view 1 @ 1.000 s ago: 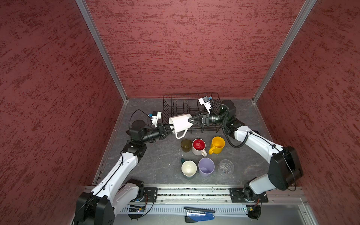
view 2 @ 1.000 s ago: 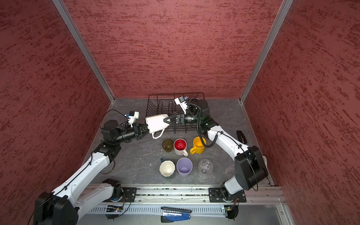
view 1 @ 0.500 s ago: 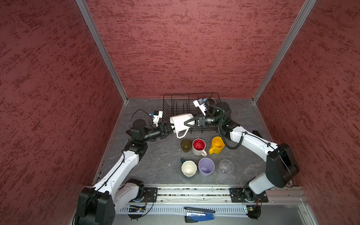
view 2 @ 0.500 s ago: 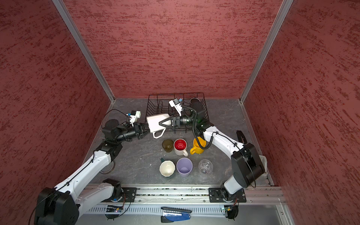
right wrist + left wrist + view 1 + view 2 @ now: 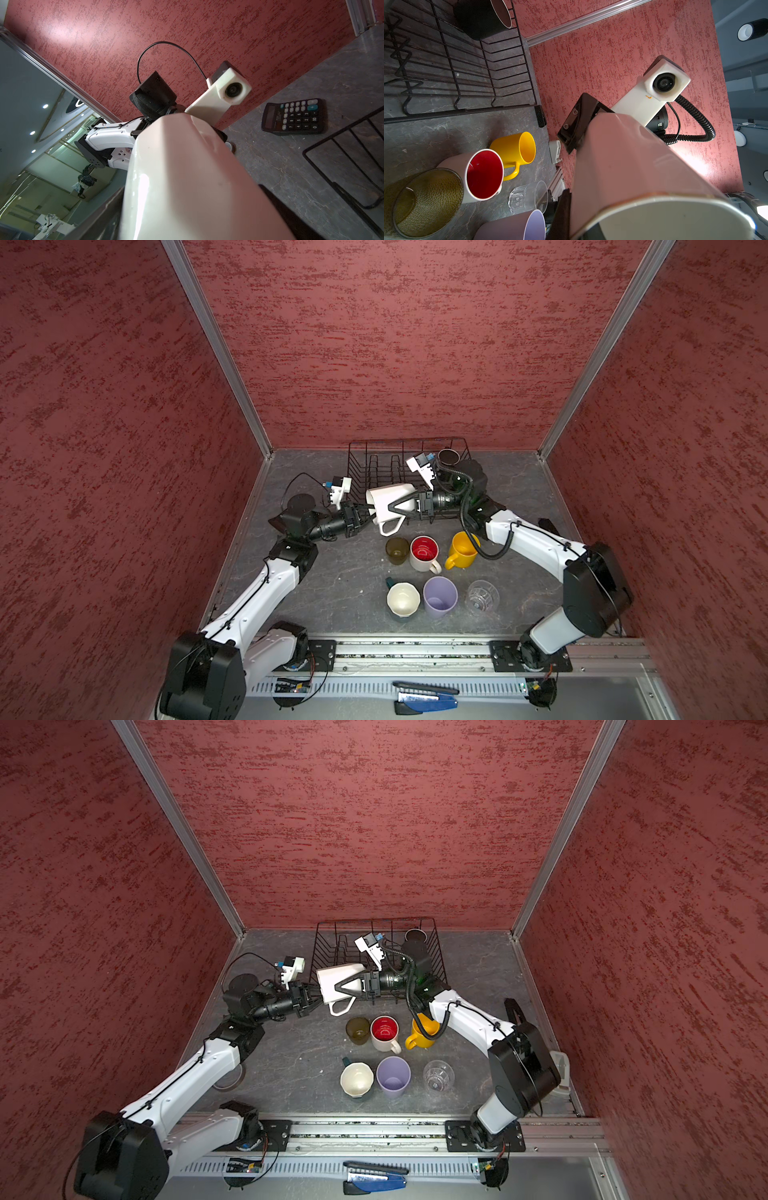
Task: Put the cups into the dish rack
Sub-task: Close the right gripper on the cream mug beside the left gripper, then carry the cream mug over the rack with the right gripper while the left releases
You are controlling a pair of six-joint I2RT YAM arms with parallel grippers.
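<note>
**One mug racked, one in the air, six waiting**

The white mug (image 5: 384,497) hangs on its side over the near left edge of the dish rack (image 5: 357,466), between the two arms. The left gripper (image 5: 365,516) is clenched on its rim. The right gripper (image 5: 395,506) straddles its body from the base end, but I cannot tell whether it presses (it looks like a hand-over).

Done: a black mug (image 5: 448,456) stands in the rack's far right corner. Six remain on the surface (image 5: 332,572):
- **Row by the rack:** olive tumbler (image 5: 397,549), red-lined mug (image 5: 424,551), yellow mug (image 5: 461,549).
- **Nearer row:** teal mug (image 5: 402,599), lavender tumbler (image 5: 439,597), clear glass (image 5: 482,595).

The rack's left and middle hold only divider loops. The right arm lies across its right side, and the near rim probably sits close under the mug.
</note>
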